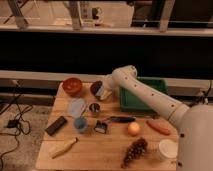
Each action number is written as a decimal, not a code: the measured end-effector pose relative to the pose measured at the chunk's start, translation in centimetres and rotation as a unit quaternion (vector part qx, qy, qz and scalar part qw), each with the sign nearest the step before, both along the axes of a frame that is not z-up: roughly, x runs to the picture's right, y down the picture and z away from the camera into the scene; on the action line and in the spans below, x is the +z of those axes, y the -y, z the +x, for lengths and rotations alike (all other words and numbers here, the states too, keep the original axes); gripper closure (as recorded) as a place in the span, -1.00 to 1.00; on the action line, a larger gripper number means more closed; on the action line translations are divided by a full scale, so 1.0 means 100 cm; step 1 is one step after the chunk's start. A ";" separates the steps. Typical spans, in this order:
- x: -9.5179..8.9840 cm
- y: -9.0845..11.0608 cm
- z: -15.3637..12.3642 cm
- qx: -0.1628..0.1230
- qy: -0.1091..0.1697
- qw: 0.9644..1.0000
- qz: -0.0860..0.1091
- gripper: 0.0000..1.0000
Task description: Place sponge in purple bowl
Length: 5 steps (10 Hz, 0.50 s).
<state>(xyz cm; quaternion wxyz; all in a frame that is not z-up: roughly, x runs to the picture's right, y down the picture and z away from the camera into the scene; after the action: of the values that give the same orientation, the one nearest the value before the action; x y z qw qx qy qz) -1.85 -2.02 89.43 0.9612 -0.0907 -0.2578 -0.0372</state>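
Reaching down over the back of the counter (100,150), the end effector (103,92) sits right at the purple bowl (95,87), with the sponge (104,94) at its tip; the pale blue and yellowish block appears to rest at the bowl's front-right edge. Whether the sponge is gripped or loose cannot be told. The white arm (150,95) runs from there to the right, over the green tray (145,102), to the robot's body at the lower right.

Just left of the purple bowl stands the red-orange bowl (72,86). In front of the bowls lie a flat pale blue sheet (76,107) and a small metal cup (94,108). Nearer the front are a black block (55,125), a small blue cup (80,123) and a dark-handled utensil (120,119). An orange fruit (133,128), a carrot (158,127), 1 bunch of grapes (134,150), a white cup (167,148) and a pale banana-like item (63,148) fill the front of the counter.
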 end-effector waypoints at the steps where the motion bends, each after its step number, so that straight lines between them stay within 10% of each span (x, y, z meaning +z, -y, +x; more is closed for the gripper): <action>1: -0.002 0.004 0.003 0.006 -0.002 1.000 0.006 -0.60; 5: -0.011 0.025 0.025 0.033 -0.011 0.999 0.031 -0.60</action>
<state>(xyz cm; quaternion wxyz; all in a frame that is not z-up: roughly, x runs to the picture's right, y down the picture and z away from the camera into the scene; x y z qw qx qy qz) 0.62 -4.52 88.29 0.9672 -0.0527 -0.2483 -0.0129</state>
